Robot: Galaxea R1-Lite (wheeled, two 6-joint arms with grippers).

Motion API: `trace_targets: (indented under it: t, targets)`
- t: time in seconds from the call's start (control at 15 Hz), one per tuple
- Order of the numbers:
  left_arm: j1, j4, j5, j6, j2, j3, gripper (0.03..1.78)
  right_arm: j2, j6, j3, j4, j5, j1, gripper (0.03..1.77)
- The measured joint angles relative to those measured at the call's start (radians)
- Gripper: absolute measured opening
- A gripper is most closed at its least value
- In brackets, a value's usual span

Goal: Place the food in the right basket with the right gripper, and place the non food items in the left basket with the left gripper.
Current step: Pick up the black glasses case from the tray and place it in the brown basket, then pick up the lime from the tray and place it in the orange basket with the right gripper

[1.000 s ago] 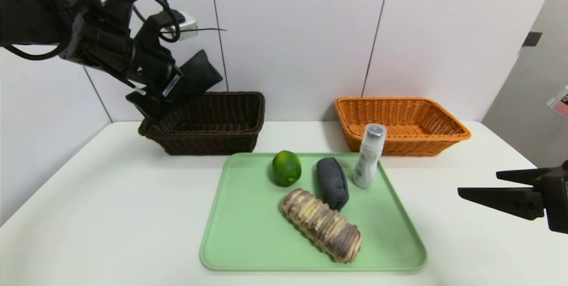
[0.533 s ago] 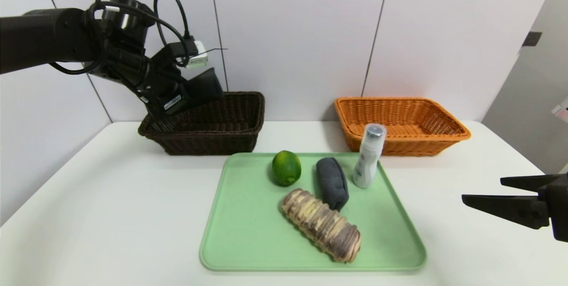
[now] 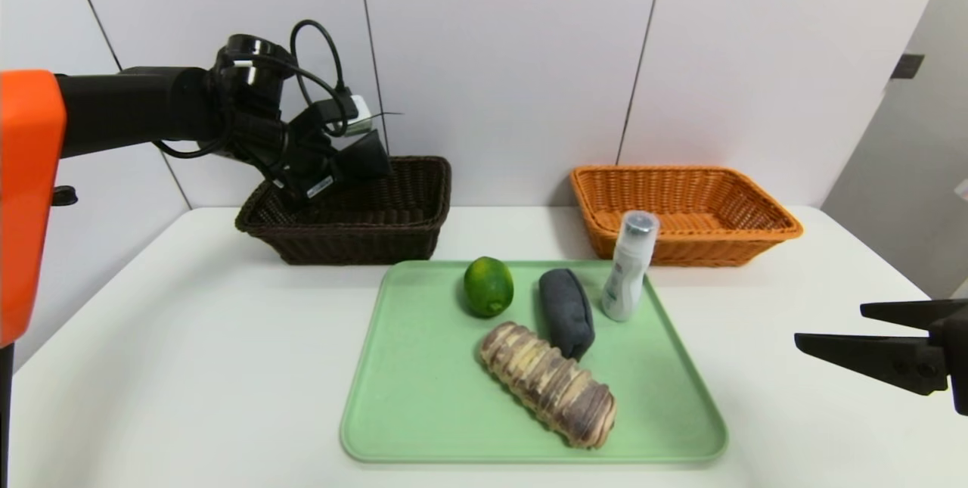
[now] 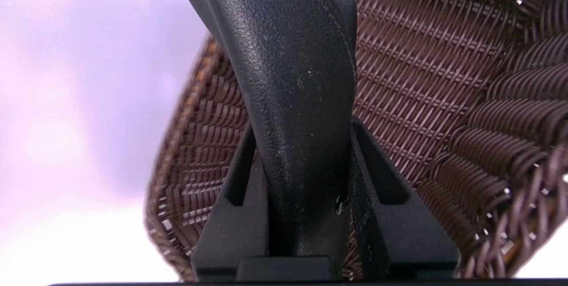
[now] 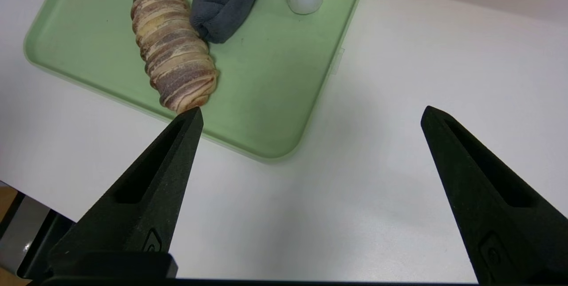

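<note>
My left gripper (image 4: 306, 153) is clamped on a black leather case (image 4: 293, 68), above the brown basket (image 3: 393, 227). It looks light, pliable, grainy, so mid-body hold suits. My right gripper (image 5: 310, 117) idles agape, well right of that basket.

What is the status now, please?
Left gripper shut on black case, over brown basket. Right gripper open, parked beside tray. Nothing blocking.

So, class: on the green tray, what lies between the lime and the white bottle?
In the head view, the rolled grey cloth lies between the lime and the white bottle on the green tray.
</note>
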Motion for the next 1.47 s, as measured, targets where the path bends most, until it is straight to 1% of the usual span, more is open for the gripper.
trace_targets:
  t: [0.07, 0.13, 0.33, 0.47, 0.6, 0.8, 0.93, 1.07, 1.2, 1.33, 1.47]
  targets:
    - [0.000, -0.001, 0.001, -0.001, 0.010, 0.000, 0.52, -0.003, 0.000, 0.001, 0.000, 0.000, -0.002, 1.70]
    - [0.000, -0.004, 0.002, -0.005, 0.016, -0.001, 0.56, -0.005, 0.001, 0.001, 0.001, 0.000, -0.003, 1.70]
    - [0.000, -0.029, 0.003, -0.036, 0.027, -0.002, 0.93, -0.010, 0.001, 0.002, 0.000, 0.001, -0.006, 1.70]
    - [-0.001, -0.030, 0.003, -0.054, 0.025, -0.002, 1.11, -0.012, 0.001, 0.002, 0.001, 0.001, -0.006, 1.70]
    - [0.000, -0.032, 0.003, -0.085, 0.021, -0.004, 1.25, -0.012, 0.000, 0.002, 0.001, 0.001, -0.006, 1.70]
    - [0.000, -0.036, 0.001, -0.161, -0.001, -0.006, 1.40, -0.013, 0.001, 0.002, 0.000, 0.001, -0.006, 1.70]
    - [0.000, -0.037, 0.001, -0.241, -0.025, -0.007, 1.46, -0.013, 0.002, 0.001, 0.000, 0.001, -0.006, 1.70]
    - [-0.002, -0.033, 0.000, -0.373, -0.056, -0.007, 1.51, -0.013, 0.002, 0.000, 0.000, 0.001, -0.006, 1.70]
    - [-0.004, -0.019, 0.000, -0.531, -0.098, -0.005, 1.56, -0.014, 0.004, -0.004, -0.001, 0.001, -0.006, 1.70]
    - [-0.011, 0.028, -0.008, -0.679, -0.152, 0.013, 1.59, -0.014, 0.004, -0.007, -0.001, 0.001, -0.006, 1.70]
    - [-0.027, 0.092, -0.018, -0.803, -0.217, 0.044, 1.62, -0.014, 0.019, -0.014, 0.000, 0.001, -0.003, 1.70]
